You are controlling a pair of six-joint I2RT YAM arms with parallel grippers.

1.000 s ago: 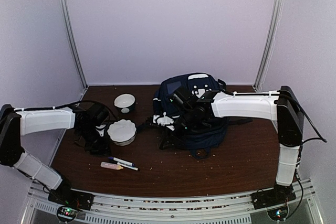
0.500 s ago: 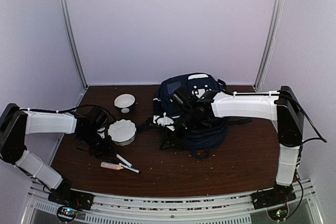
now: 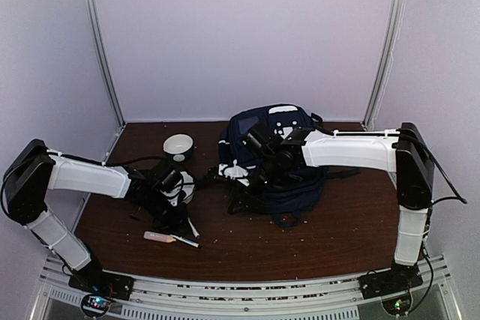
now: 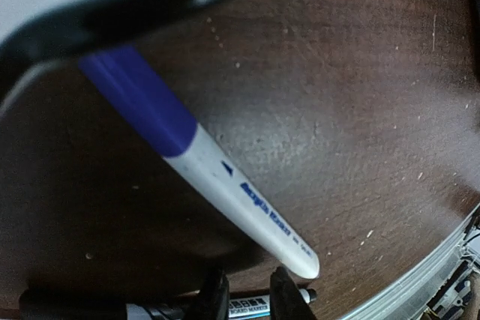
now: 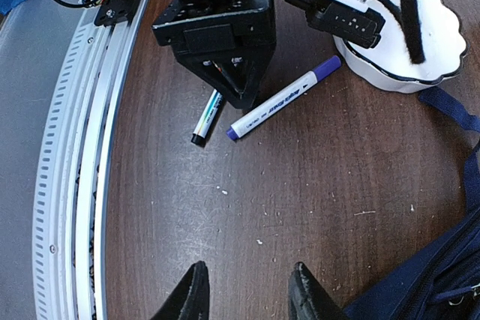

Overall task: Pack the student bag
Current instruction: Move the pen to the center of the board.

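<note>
Change since 1 s ago: left gripper [image 4: 246,291] swung right, from beside white dish [image 5: 405,28] to above blue-capped marker [image 5: 285,99] and thin pen [image 5: 205,119]. Jaws slightly parted, empty. Right arm unmoved.

You'll find student bag [image 3: 289,121] at rear centre of bench [image 3: 337,222]. Right gripper [image 5: 249,279], spread and empty, hovers just beside its left side.

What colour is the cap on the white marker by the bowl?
The cap is violet-blue, clearest in the left wrist view.
</note>
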